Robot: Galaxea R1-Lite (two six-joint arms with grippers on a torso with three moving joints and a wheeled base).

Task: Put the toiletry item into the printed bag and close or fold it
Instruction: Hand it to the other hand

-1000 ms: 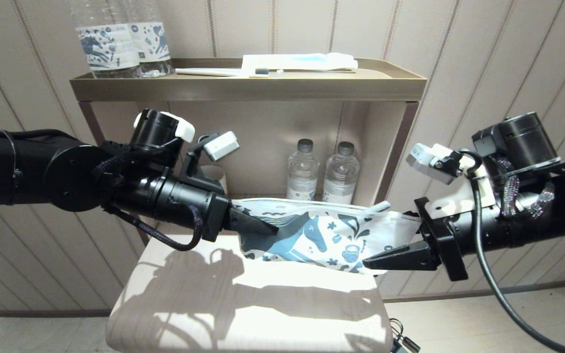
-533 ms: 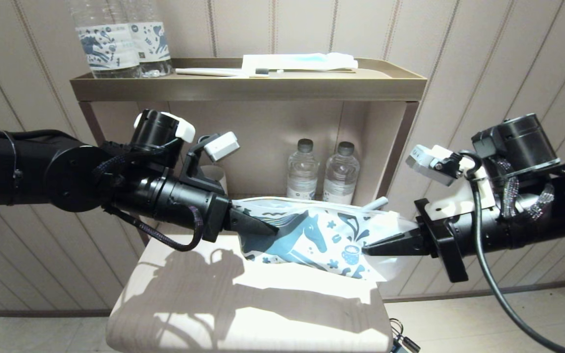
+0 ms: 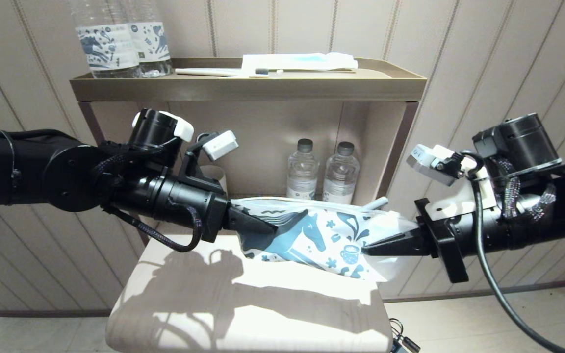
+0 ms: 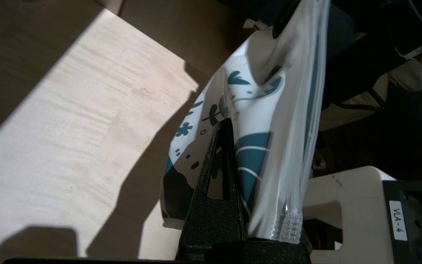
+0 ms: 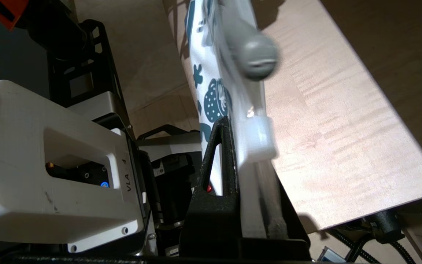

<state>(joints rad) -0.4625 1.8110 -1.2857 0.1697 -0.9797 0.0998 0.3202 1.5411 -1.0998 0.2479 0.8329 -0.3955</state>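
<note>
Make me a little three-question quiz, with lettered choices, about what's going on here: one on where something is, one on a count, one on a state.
1. Where is the printed bag?
A. On the top shelf
B. Held up between the two arms, above the table
C. On the floor

2. How many water bottles stand in the lower shelf compartment?
A. Two
B. Four
C. None

3. How is the right tool?
A. Wide open, away from the bag
B. Shut on the bag's end
C. Holding a bottle

Answers:
1 B, since the left tool and the right tool each pinch one end.
2 A, two clear bottles stand side by side.
3 B, its tips are pressed together on the plastic.
</note>
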